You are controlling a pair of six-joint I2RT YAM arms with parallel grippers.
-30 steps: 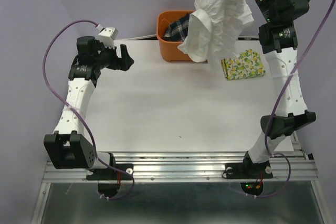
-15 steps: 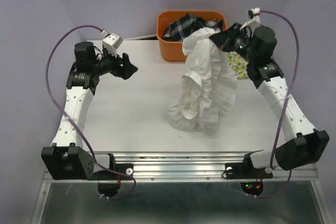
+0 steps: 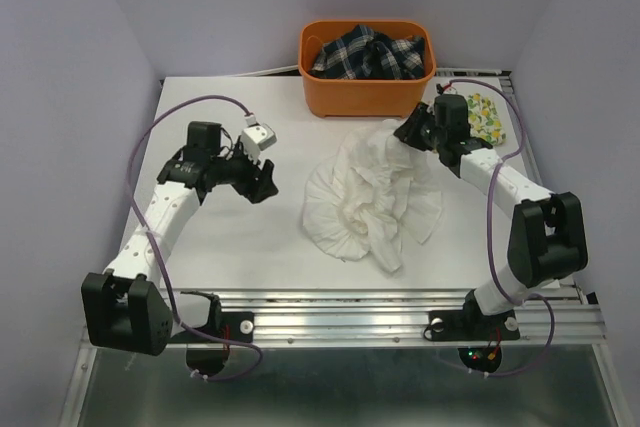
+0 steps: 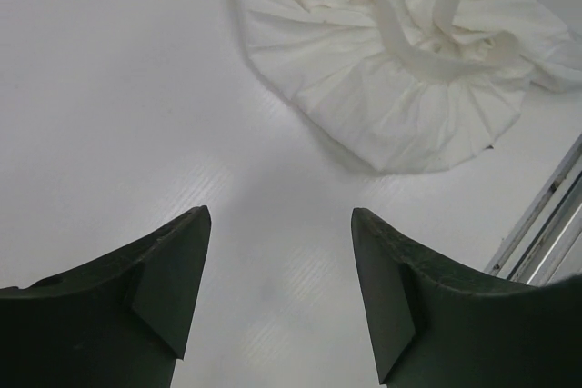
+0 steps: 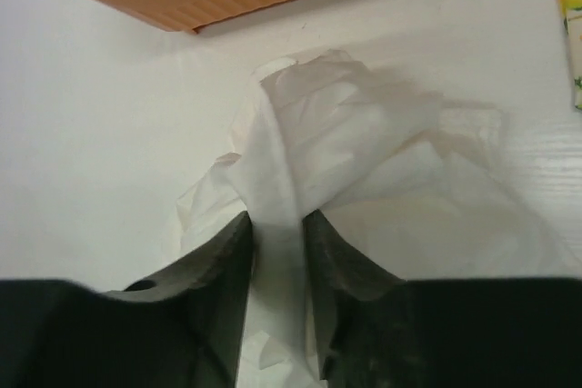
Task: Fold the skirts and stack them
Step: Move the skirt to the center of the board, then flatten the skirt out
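Judged white skirt [image 3: 370, 202] soft, limp; grip at hem. Right gripper [image 5: 277, 224] narrow, letting go of its fold; left gripper [image 4: 279, 220] wide, empty.

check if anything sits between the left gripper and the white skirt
Nothing visible does. The left gripper, jaws open, faces the ruffled hem of the white skirt across bare table; no other object lies in that gap.

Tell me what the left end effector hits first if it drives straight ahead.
Probably the ruffled hem of the plain white skirt, which lies straight ahead of the open left end effector. Bare table lies between them; if it tilts downward, it would touch that first. Depth is unclear.
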